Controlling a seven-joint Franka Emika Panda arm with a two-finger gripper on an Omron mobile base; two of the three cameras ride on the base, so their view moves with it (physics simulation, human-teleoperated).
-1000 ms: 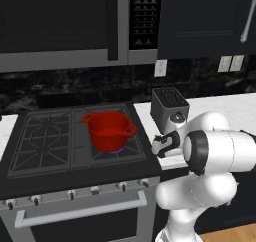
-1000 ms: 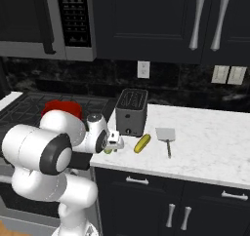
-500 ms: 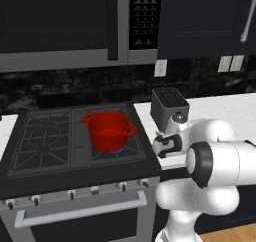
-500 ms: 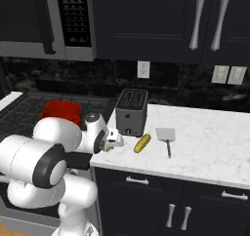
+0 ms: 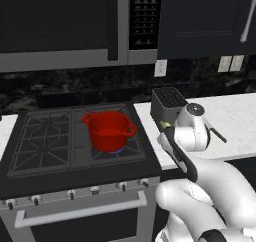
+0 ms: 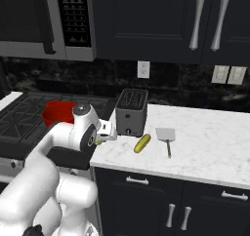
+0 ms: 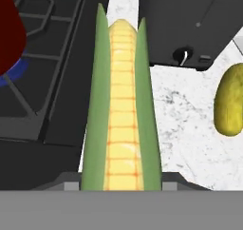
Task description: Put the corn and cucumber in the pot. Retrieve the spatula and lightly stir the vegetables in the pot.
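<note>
The jaws clamp the corn (image 7: 122,105), held above the table (image 6: 205,142) edge beside the stove. The cucumber (image 6: 142,143) lies by the toaster (image 6: 132,112). Lift the corn clear, carry it level over the pot (image 5: 109,130), then release low.

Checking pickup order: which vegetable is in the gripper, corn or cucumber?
The corn, yellow kernels between green husks, rises from the gripper; the cucumber lies apart on the counter.

Arm bent hard at the elbow, forearm reaching forward and low, wrist rolled over. Claw (image 6: 100,138) sits at the end of the wrist, clamped partway around the corn (image 7: 121,110) (fingertips mostly hidden behind it in the hand view), cob pointing away along the fingers.
</note>
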